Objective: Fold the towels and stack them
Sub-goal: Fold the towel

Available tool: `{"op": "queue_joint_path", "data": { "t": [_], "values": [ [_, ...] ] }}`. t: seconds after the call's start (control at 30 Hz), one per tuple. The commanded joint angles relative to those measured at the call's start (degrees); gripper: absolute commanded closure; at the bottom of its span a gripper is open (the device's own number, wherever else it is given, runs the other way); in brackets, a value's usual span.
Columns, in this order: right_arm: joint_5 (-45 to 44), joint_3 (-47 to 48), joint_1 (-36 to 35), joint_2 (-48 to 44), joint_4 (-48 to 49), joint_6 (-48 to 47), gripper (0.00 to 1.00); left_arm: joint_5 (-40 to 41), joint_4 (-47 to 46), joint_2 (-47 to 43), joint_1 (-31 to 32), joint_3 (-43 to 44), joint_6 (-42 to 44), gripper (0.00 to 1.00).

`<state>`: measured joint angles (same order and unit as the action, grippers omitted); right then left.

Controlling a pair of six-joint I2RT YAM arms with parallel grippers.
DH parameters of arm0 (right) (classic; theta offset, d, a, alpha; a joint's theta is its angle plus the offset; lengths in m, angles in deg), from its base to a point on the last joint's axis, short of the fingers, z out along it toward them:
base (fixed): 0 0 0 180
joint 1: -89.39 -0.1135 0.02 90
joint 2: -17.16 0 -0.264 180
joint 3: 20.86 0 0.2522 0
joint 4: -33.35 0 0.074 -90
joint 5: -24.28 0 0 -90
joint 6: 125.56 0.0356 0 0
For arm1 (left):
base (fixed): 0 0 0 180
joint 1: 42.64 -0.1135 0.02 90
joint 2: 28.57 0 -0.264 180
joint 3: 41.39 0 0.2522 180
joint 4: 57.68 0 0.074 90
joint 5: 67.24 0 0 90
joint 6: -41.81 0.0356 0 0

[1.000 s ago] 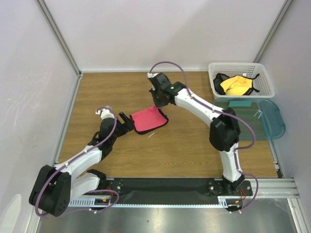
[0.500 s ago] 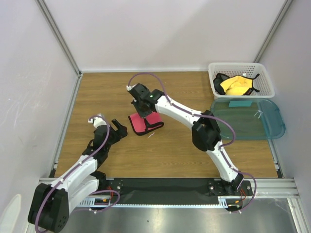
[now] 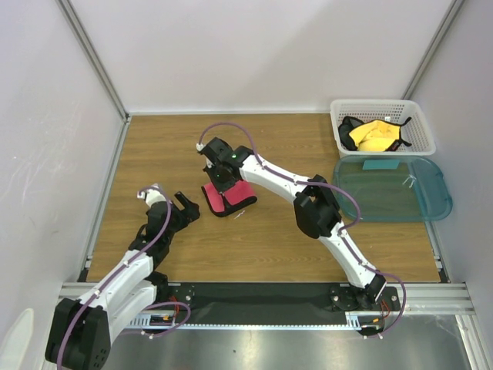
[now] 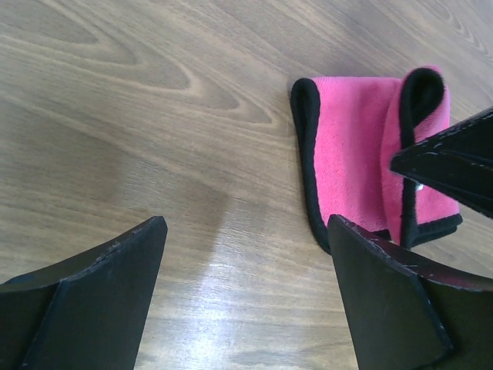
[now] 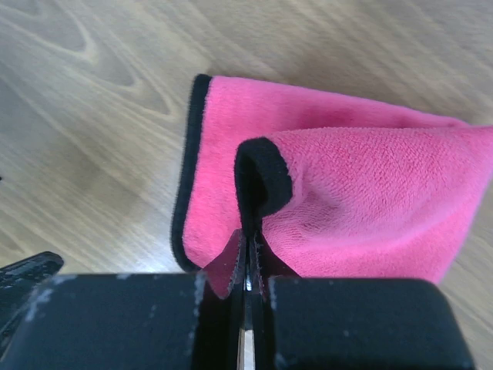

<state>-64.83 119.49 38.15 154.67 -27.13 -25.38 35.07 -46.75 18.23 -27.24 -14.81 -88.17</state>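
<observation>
A pink towel [image 3: 229, 198] with black edging lies on the wooden table, one edge folded over itself. My right gripper [image 3: 222, 182] is shut on that folded edge [image 5: 258, 181], pinching the black hem between its jaws above the lower layer [image 5: 216, 162]. In the left wrist view the same pink towel [image 4: 350, 150] lies ahead and to the right. My left gripper [image 3: 187, 206] stands open to the left of the towel, apart from it, with bare wood between its fingers [image 4: 385, 301]. Yellow and black towels [image 3: 375, 136] lie crumpled in the white basket.
The white lattice basket [image 3: 383, 108] stands at the back right. A teal translucent tub [image 3: 416, 193] sits just in front of it. White walls with metal posts enclose the table [image 3: 154, 146] on three sides.
My right gripper has carried the towel's right edge leftward over the rest, folding it to about half width. My left gripper has drawn back to the left, still open.
</observation>
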Motion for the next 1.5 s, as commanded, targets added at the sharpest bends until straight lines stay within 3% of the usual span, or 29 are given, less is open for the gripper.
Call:
{"op": "queue_joint_path", "data": {
  "t": [0.0,0.57,1.23,1.27,1.3,1.4,1.47],
  "values": [
    [3.9,3.8,-0.3,0.6,2.1,1.2,1.0,0.2,-0.9,-0.9,-0.6,-0.9,0.7,0.08],
    [6.9,6.3,-0.3,4.8,3.3,4.8,1.0,0.6,-0.6,-2.7,-0.7,-1.5,1.1,0.08],
    [15.1,2.7,-0.3,4.0,9.2,9.1,0.99,1.8,-0.7,-4.0,-1.2,-2.5,0.3,0.08],
    [16.4,2.4,-0.3,4.1,9.4,9.2,0.95,2.0,-0.7,-4.3,-1.3,-2.6,0.2,0.08],
    [16.7,2.2,-0.3,4.1,9.8,9.4,0.82,2.0,-0.7,-4.3,-1.5,-2.6,0.2,0.08],
    [16.2,0.7,-0.3,2.2,10.5,9.4,0.59,2.0,-0.7,-4.7,-1.8,-2.8,0.2,0.08],
    [15.2,-0.1,-0.2,0.5,10.9,9.1,0.5,1.9,-0.9,-5.1,-2.0,-3.1,0.2,0.08]
  ]
}}
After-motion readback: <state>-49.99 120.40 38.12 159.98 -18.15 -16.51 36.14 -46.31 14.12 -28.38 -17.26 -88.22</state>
